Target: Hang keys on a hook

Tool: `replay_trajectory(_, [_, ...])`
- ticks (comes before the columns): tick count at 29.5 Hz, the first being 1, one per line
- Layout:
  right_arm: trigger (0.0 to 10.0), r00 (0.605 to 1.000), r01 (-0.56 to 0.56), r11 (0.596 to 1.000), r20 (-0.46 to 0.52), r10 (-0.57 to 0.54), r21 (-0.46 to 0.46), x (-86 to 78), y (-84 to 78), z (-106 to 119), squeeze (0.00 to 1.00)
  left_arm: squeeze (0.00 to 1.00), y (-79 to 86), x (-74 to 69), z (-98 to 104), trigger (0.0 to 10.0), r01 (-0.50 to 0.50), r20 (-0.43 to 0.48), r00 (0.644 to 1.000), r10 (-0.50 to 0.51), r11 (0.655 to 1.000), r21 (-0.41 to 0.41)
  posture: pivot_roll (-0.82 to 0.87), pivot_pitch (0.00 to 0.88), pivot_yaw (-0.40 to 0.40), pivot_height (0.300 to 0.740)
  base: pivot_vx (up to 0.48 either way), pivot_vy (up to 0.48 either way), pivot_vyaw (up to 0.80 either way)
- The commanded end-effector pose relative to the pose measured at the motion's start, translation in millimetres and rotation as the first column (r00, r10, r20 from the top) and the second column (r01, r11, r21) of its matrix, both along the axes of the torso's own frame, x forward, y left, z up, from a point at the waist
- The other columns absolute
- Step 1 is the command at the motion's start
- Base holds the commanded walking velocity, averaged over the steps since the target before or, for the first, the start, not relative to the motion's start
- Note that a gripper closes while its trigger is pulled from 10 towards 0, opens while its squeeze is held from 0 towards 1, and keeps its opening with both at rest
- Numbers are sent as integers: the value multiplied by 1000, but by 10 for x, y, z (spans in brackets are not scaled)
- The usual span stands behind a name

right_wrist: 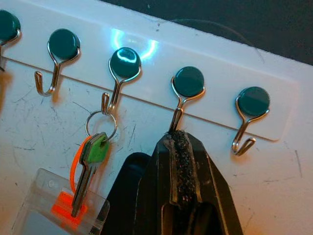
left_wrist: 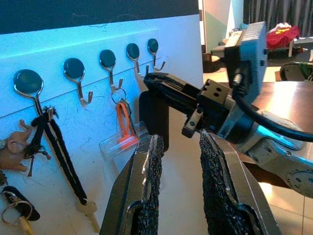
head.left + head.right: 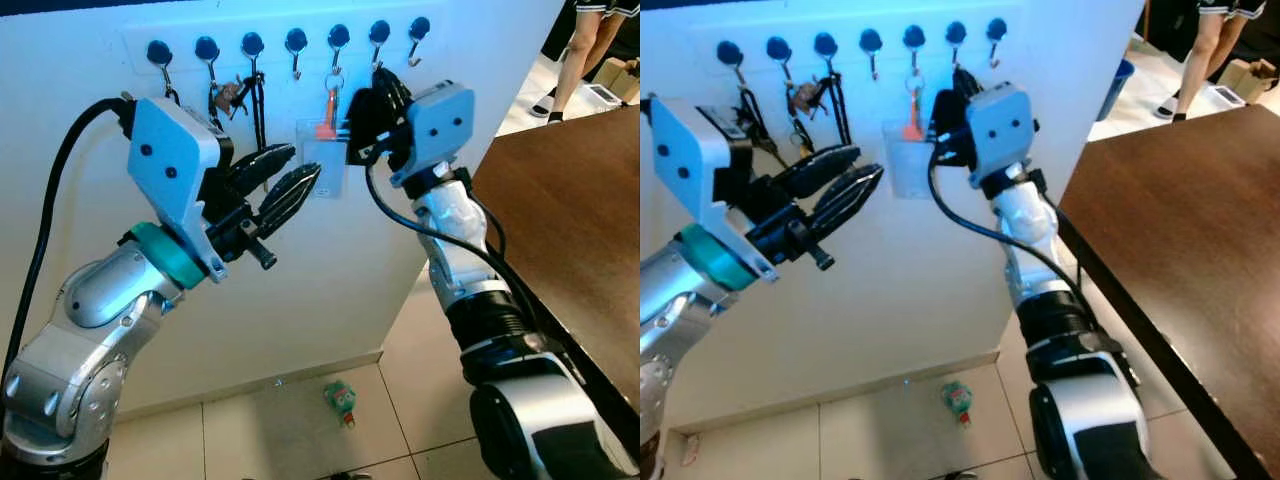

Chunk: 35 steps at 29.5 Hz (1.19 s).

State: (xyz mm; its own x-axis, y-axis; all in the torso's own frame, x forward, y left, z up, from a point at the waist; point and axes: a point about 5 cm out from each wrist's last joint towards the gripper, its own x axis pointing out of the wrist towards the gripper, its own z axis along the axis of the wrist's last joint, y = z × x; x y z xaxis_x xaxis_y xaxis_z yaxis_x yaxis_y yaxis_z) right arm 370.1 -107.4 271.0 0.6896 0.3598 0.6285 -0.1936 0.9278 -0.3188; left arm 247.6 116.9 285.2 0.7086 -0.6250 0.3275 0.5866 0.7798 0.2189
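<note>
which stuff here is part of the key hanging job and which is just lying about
Job: hook rack; black key holder; right gripper at the next hook.

Lying about: other keys; toy on floor; brown table; left gripper.

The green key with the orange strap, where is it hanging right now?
The green key hangs by its ring from the fifth hook of the wall row, just left of the right gripper, above a clear badge holder.
</note>
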Motion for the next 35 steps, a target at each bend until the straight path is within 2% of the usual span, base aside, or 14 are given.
replay_trajectory(1, [10000, 997, 4, 1000, 82, -7, 31, -56, -14, 137, 0, 0, -9, 9, -41, 10000, 5, -14, 1000, -5, 1000, 6, 119, 0, 101, 740, 0, 0, 0])
replay_trajectory(10, [10000, 989, 77, 997, 122, -79, 21, -67, -74, 128, 0, 0, -14, 8, -42, 10000, 7, -15, 1000, -7, 1000, 6, 119, 0, 101, 740, 0, 0, 0])
replay_trajectory(18, [10000, 993, 105, 993, 45, -107, 53, -24, -80, 4, 0, 0, -15, 2, -50, 10000, 6, -19, 1000, -6, 1000, 6, 122, 0, 99, 740, 0, 0, 0])
replay_trajectory(25, [10000, 988, 151, 979, 1, -153, 139, -3, -202, -22, 0, 0, -20, 4, -55, 10000, 8, -21, 1000, -8, 1000, 6, 123, 0, 96, 740, 0, 0, 0])
replay_trajectory(30, [10000, 987, 162, 980, -39, -159, 119, -9, -209, -171, 0, 0, -22, 5, -58, 10000, 10, -22, 1000, -10, 1000, 5, 121, 0, 99, 740, 0, 0, 0])
replay_trajectory(35, [10000, 989, 145, 983, -21, -143, 111, -27, -177, -155, 0, 0, -27, 6, -57, 10000, 13, -23, 1000, -13, 1000, 6, 121, 0, 100, 740, 0, 0, 0])
